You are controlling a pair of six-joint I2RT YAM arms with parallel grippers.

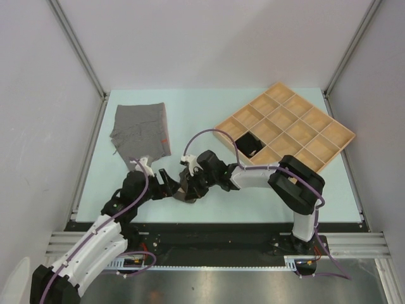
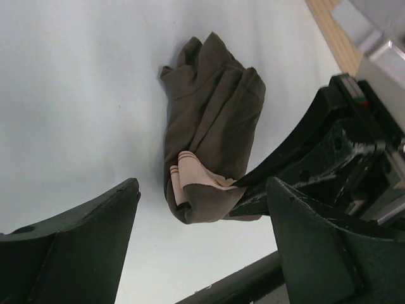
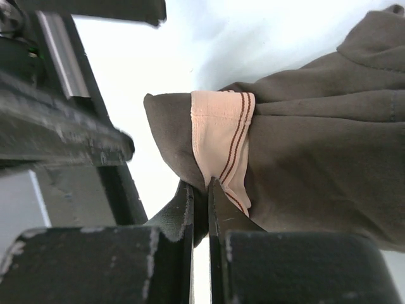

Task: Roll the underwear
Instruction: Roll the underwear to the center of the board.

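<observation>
Near the front edge of the pale green counter (image 1: pixel 266 193), left of its middle, the dark brown cloth briefs (image 1: pixel 185 194) lay as a loosely bunched bundle between the two arms. The right gripper (image 3: pixel 201 190) was clenched on the bundle's end, its two fingers pressed together on a fold just beside the pale pink striped waistband (image 3: pixel 221 120); that pinch probably served to turn the waistband end over and start the roll. The left gripper (image 2: pixel 202 187) hung spread wide, fingers on either side of the cloth and touching nothing; it looked placed to steady or tuck the bundle, though that is only a guess.

By the rear left corner the heather grey cloth briefs (image 1: pixel 140 130) lay flat and unrolled, a thin orange line on their right side; the black cloth briefs (image 1: pixel 249 144) sat in one compartment of the compartmented wooden tray (image 1: pixel 345 134) toward the rear right corner, on its side facing the counter's middle.

From above, both grippers covered most of the brown bundle, so how far it was rolled could not be told; the right wrist view cut it off at the right; whether the black pair was properly rolled was too dark to make out.
</observation>
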